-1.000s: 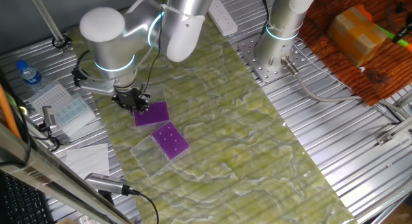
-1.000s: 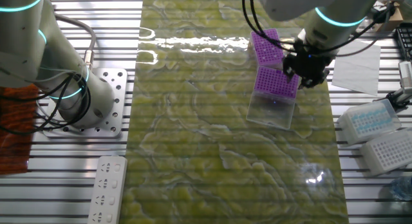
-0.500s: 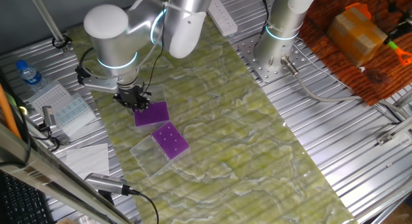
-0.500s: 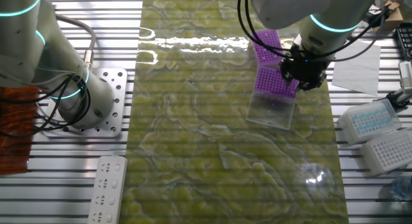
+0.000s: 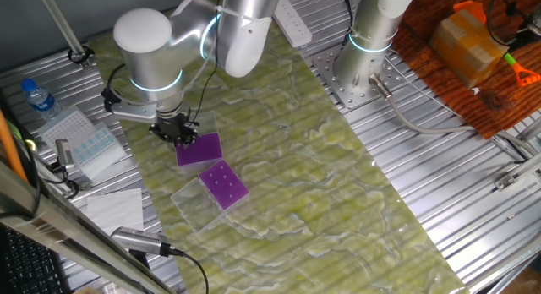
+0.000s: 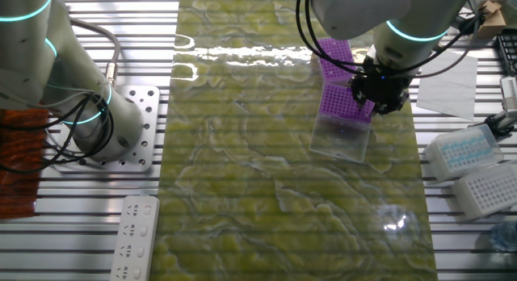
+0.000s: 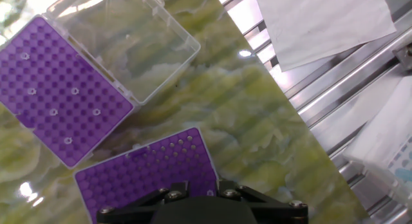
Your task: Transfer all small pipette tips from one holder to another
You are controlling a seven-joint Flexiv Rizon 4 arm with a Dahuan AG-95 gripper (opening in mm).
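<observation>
1. Above the near purple rack [image 7: 145, 176], the gripper [image 5: 175, 130] hovers; finger state cannot be determined.
2. Small pipette tips [image 7: 54, 112] sit scattered in the far purple rack [image 7: 58, 98], beside its clear lid [image 7: 129, 40], on the green mat [image 5: 321, 167].
3. Risk: holes are closely spaced, so a slightly offset descent could strike the rack face.
4. Risk: tips are tiny; a poor grip could drop one.
</observation>
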